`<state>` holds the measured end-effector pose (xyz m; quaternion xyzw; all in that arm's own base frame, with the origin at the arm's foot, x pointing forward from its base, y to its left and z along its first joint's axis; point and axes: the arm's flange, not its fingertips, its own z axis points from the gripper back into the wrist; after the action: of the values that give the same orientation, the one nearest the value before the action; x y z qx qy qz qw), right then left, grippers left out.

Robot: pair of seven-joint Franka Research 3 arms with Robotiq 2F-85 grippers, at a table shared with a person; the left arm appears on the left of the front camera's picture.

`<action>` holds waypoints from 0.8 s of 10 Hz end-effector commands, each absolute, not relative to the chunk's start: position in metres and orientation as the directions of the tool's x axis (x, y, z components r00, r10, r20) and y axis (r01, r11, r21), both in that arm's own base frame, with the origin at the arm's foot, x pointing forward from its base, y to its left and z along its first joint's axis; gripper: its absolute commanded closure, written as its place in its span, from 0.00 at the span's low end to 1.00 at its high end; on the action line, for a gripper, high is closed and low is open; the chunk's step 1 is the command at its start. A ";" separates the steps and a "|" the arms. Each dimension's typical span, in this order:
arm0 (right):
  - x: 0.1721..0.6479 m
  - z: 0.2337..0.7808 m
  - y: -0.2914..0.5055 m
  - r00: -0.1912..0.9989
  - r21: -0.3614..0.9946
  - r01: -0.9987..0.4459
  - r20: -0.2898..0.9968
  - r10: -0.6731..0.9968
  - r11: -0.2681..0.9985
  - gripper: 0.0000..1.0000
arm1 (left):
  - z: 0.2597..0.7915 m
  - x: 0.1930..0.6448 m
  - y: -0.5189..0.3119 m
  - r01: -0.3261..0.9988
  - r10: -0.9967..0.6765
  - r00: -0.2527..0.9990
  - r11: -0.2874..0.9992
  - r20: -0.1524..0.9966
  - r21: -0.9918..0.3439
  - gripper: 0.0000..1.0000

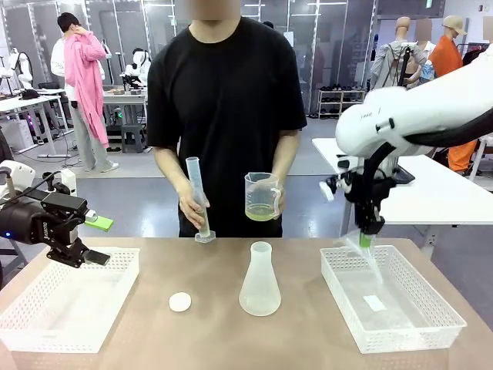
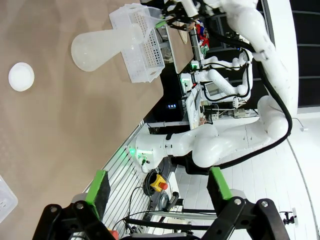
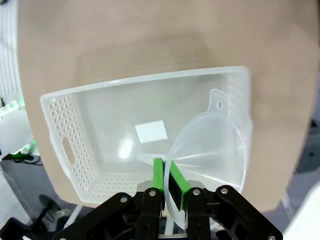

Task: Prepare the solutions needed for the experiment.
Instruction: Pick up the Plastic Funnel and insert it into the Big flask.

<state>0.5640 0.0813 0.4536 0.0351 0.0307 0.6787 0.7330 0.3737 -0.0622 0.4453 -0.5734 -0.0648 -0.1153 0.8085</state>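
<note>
Left jaws: apart, empty.
Right jaws: clamped on funnel (image 3: 210, 150) rim.
Flask (image 1: 259, 285): looks empty, no funnel in yet.

The frosted, translucent conical flask (image 1: 259, 281) stands upright on the table (image 1: 208, 339), narrow neck up. It sits between my left end effector (image 1: 94, 257) and my right end effector (image 1: 366, 241), lower than both and somewhat nearer the right one. The pale yellow-green solution (image 1: 260, 213) is a shallow clear layer in a handled beaker (image 1: 262, 193) held off the table, beyond the flask and left of my right end effector.
</note>
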 end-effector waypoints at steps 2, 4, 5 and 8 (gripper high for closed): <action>0.519 0.503 0.095 0.170 -0.152 -0.975 -0.049 0.984 0.161 1.00 | 0.447 0.374 -0.064 0.266 -0.109 0.964 0.297 0.244 -0.917 0.00; 0.490 0.533 0.108 0.147 -0.309 -0.940 0.015 0.989 0.144 1.00 | 0.447 0.374 -0.064 0.266 -0.109 0.964 0.297 0.244 -0.917 0.00; 0.478 0.540 0.113 0.127 -0.358 -0.925 0.018 0.992 0.125 1.00 | 0.447 0.374 -0.064 0.266 -0.109 0.964 0.297 0.244 -0.917 0.00; 0.482 0.560 0.116 0.100 -0.340 -0.934 0.033 0.994 0.105 1.00 | 0.447 0.374 -0.064 0.266 -0.109 0.964 0.297 0.244 -0.917 0.00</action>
<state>0.4691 0.1177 0.5581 -0.1341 -0.1410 0.6576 0.7278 0.3737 -0.0622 0.4454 -0.5734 -0.0649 -0.1154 0.8085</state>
